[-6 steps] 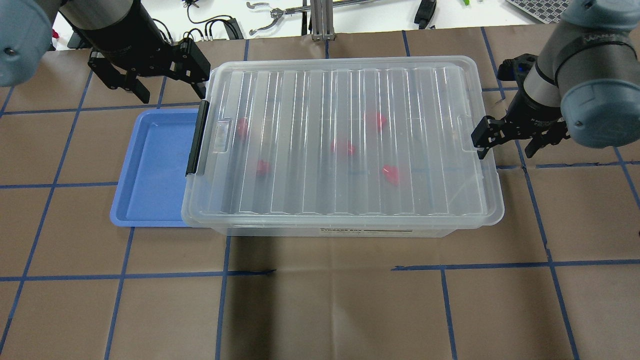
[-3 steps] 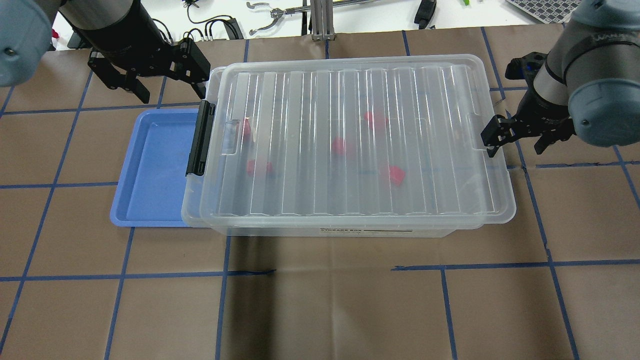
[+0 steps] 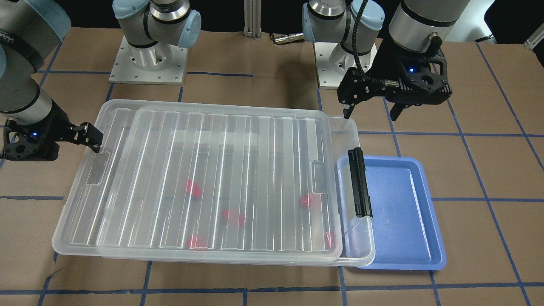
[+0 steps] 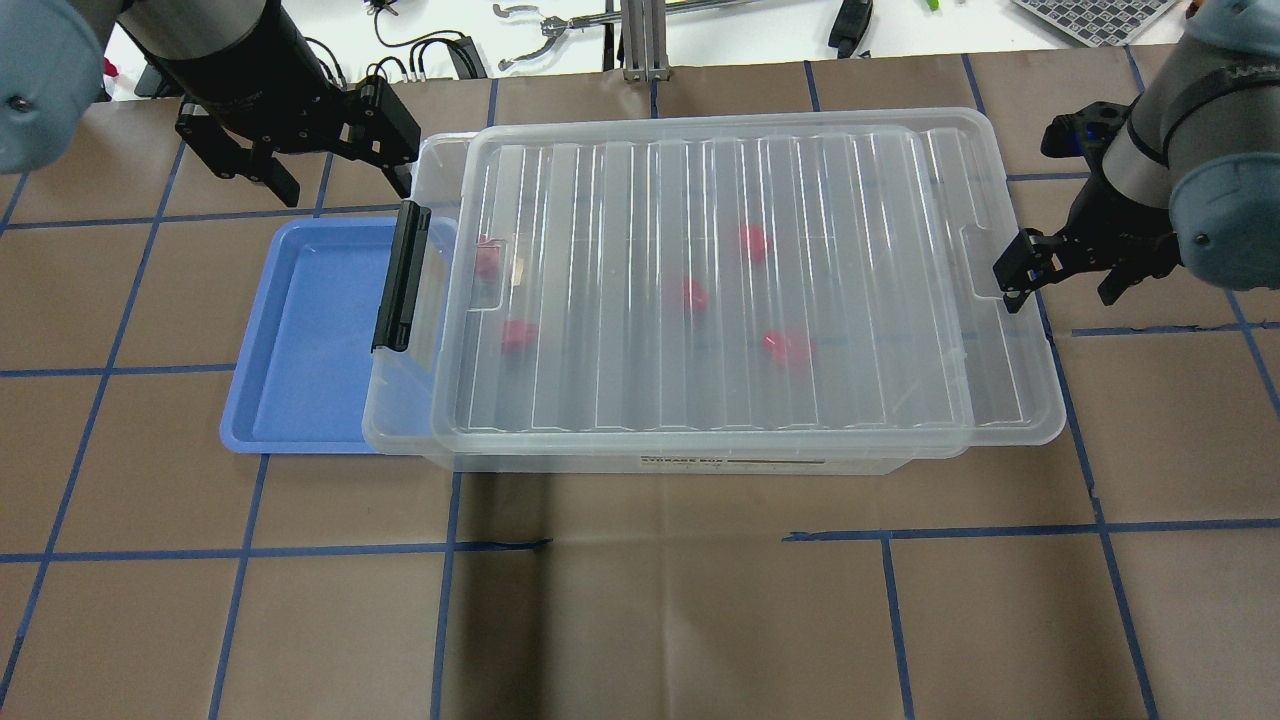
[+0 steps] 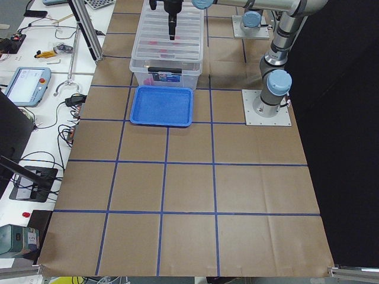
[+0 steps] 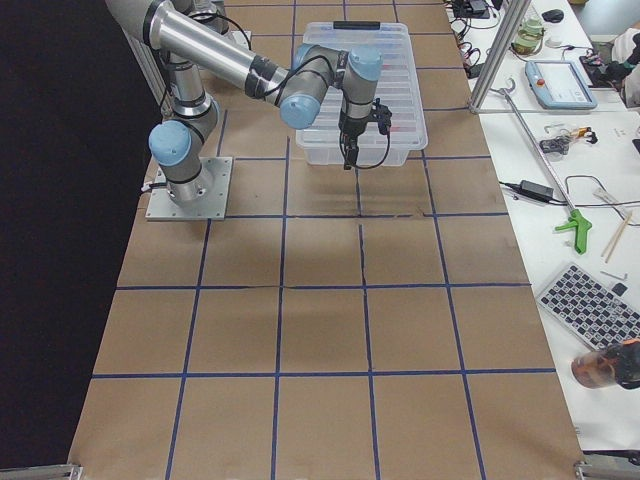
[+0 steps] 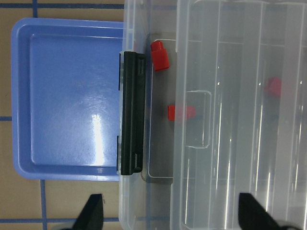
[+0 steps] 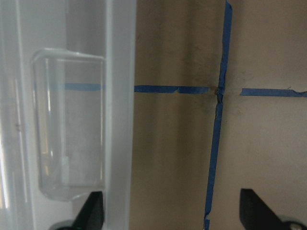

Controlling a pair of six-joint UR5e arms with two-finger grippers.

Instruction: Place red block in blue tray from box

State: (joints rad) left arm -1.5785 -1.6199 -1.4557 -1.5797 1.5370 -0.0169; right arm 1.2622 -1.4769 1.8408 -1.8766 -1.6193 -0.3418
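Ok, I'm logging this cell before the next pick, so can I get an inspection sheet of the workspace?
surface: brown paper table, blue tape grid.
job's things: box with lid offset toward the robot's right, gap at the latch end; five red blocks inside, one red block uncovered; blue tray empty.
clutter: nothing seen.
grippers: left gripper open near the latch end; right gripper open at the lid's edge.
cables: cables on the bench.
surroundings: tools, pendant.
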